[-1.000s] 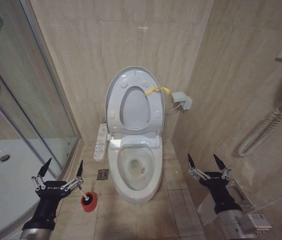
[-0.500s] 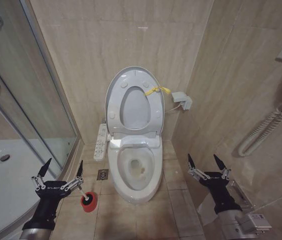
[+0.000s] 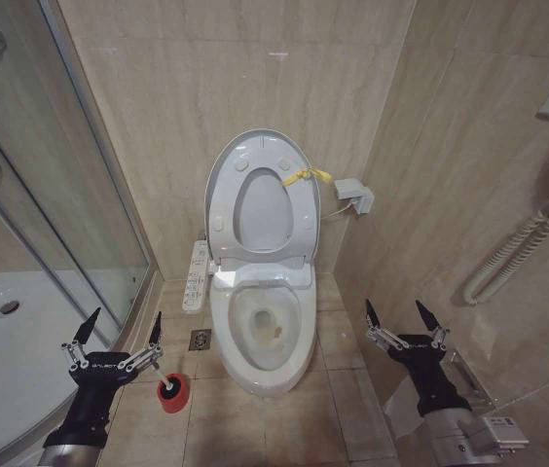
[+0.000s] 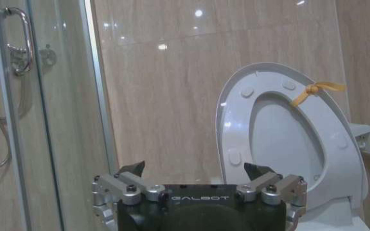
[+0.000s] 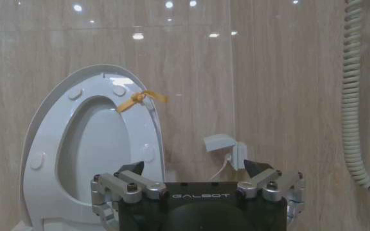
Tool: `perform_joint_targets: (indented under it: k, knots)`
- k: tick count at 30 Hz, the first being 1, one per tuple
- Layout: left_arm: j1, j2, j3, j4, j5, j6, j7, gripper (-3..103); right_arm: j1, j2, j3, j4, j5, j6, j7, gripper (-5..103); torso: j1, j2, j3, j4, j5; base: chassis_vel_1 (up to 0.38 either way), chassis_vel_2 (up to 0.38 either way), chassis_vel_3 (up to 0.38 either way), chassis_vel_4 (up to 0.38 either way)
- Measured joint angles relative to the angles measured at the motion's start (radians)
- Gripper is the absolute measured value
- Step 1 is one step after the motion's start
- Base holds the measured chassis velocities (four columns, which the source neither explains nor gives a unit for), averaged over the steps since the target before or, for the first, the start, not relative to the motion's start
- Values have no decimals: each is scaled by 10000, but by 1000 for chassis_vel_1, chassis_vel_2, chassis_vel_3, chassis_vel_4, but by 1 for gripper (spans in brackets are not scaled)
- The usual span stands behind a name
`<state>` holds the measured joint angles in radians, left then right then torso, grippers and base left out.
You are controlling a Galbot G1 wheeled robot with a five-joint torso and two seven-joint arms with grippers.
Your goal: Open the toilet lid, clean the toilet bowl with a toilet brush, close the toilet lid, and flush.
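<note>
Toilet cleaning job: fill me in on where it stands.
The toilet lid stands raised against the wall, and the toilet bowl is exposed. The toilet brush sits in its red holder on the floor. The left gripper hangs open just above it, holding nothing. The right gripper waits open on the bowl's other side.

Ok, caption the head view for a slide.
Toilet lid raised, both grippers' fingers open, left gripper above the toilet brush.
</note>
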<state>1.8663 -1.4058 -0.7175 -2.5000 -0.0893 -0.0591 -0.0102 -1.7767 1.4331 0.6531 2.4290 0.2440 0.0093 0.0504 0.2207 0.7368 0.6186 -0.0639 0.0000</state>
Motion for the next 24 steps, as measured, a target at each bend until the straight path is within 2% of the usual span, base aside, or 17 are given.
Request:
perform_joint_targets:
  k: [19,22,24]
  knots:
    - [0,-1,0,0,0,1,0,100,0,0,0,0,0,0,0,100,0,0,0,0,0,0,0,0,0]
    - [-55,-100,3,99,32,139,23,100,0,-1,1,0,0,1,0,100,0,0,0,1,2,0,0,0,0]
    - [-349,-590,51,640,212,872,170,100,0,-1,1,0,0,1,0,100,0,0,0,3,0,0,0,0,0]
